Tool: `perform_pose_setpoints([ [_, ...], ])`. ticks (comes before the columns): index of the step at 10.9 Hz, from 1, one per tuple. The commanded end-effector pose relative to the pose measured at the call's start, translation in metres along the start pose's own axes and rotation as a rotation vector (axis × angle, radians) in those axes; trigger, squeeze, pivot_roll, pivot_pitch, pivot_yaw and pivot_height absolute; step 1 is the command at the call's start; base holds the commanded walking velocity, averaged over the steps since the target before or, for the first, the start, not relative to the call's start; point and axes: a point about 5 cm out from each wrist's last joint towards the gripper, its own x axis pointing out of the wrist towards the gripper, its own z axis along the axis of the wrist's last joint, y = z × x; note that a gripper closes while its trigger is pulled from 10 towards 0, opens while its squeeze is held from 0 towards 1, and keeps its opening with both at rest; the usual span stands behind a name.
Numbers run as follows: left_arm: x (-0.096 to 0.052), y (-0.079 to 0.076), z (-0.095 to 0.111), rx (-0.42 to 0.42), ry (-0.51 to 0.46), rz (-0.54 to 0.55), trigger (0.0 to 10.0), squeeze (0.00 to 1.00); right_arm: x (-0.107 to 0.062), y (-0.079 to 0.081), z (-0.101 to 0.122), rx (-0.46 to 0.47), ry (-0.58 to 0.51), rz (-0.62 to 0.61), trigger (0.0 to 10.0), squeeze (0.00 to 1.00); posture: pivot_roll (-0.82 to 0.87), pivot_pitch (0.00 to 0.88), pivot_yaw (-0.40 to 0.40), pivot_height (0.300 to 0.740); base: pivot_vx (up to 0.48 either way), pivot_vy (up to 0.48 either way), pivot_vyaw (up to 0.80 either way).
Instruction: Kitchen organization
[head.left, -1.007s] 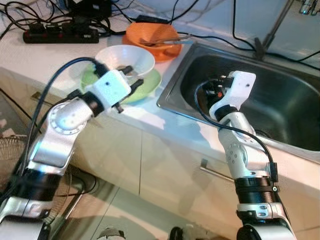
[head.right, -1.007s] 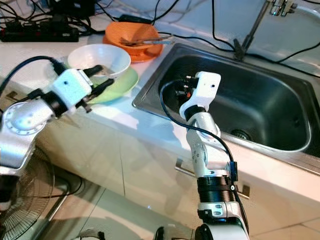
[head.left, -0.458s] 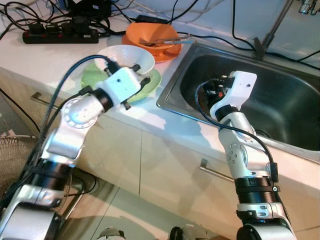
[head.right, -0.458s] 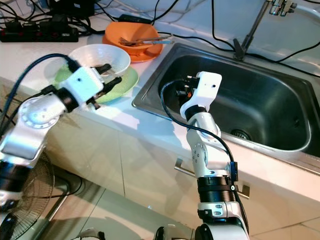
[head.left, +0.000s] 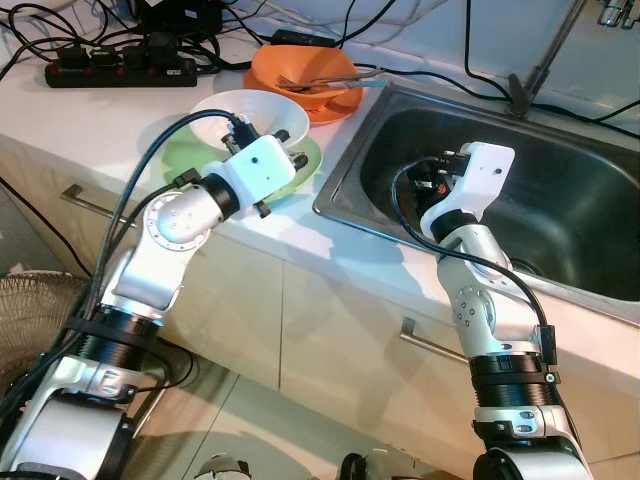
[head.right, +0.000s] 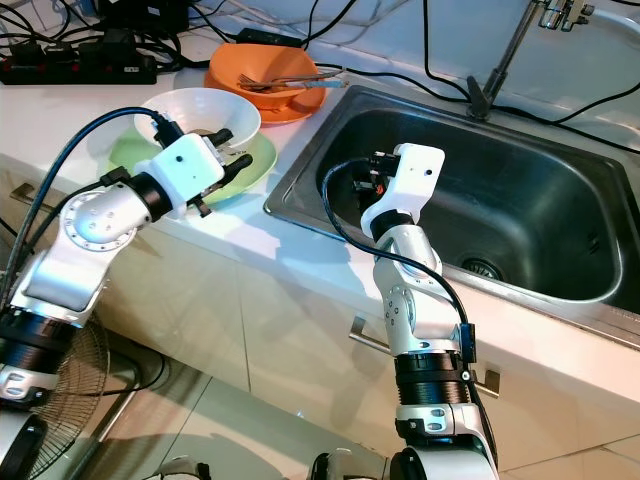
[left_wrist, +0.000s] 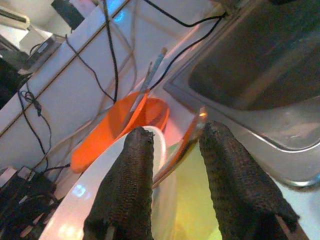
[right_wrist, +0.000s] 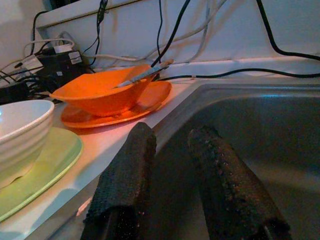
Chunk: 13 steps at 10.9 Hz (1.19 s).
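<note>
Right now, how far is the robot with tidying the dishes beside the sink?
Nothing looks done yet: the sink holds no dishes. In hand: the left gripper is at the rim of the white bowl, fingers open, nothing held. The bowl sits on the green plate. Left: both of these and the orange bowl with its utensils. The right gripper waits open over the sink.
</note>
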Motion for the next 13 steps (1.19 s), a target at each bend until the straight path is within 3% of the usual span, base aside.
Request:
perform_pose_setpoints([
  [1, 0.006, 0.001, 0.005, 0.031, -0.01, 0.007, 10.0, 0.0, -0.001, -0.003, 0.004, 0.002, -0.014, -0.016, 10.0, 0.0, -0.02, 0.063, -0.064, 0.719, 0.0, 0.0, 0.0],
  [5, 0.019, 0.003, 0.011, 0.045, -0.018, 0.053, 10.0, 0.0, -0.002, -0.004, 0.003, 0.005, -0.013, -0.022, 10.0, 0.0, -0.02, 0.063, -0.061, 0.719, 0.0, 0.0, 0.0],
  [6, 0.021, 0.003, 0.013, 0.044, -0.024, 0.064, 0.0, 0.0, -0.002, -0.005, 0.003, 0.004, -0.014, -0.026, 10.0, 0.0, -0.02, 0.063, -0.061, 0.719, 0.0, 0.0, 0.0],
  [13, 0.021, 0.005, 0.011, 0.052, -0.022, 0.076, 0.0, 0.0, 0.0, -0.004, 0.002, 0.006, -0.01, -0.025, 10.0, 0.0, -0.02, 0.057, -0.061, 0.719, 0.0, 0.0, 0.0],
])
